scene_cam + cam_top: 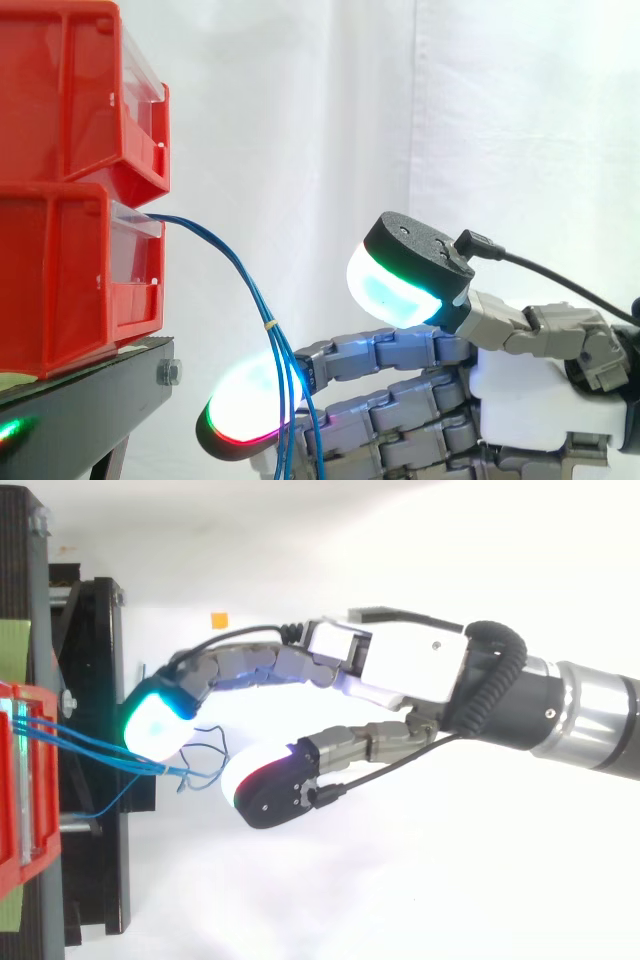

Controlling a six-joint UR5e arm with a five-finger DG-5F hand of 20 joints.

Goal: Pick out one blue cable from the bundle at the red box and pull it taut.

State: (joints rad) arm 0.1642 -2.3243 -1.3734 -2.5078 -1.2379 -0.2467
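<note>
A bundle of thin blue cables (238,272) comes out of the lower red box (60,285) and droops down to the right, bound by a small pale tie (269,325). In the top view the cables (100,750) run from the red box (20,800) into the gap between a long finger and the thumb. My hand (540,390) reaches in from the right, fingers stretched toward the boxes and thumb lifted apart. One glowing fingertip (245,405) lies just behind the hanging cables. The hand (410,665) is open and nothing is pinched.
A second red box (60,90) is stacked on the lower one, both on a black stand (80,405). The stand's frame (100,680) lies under the fingertips in the top view. A small orange marker (219,619) sits on the white surface beyond the hand.
</note>
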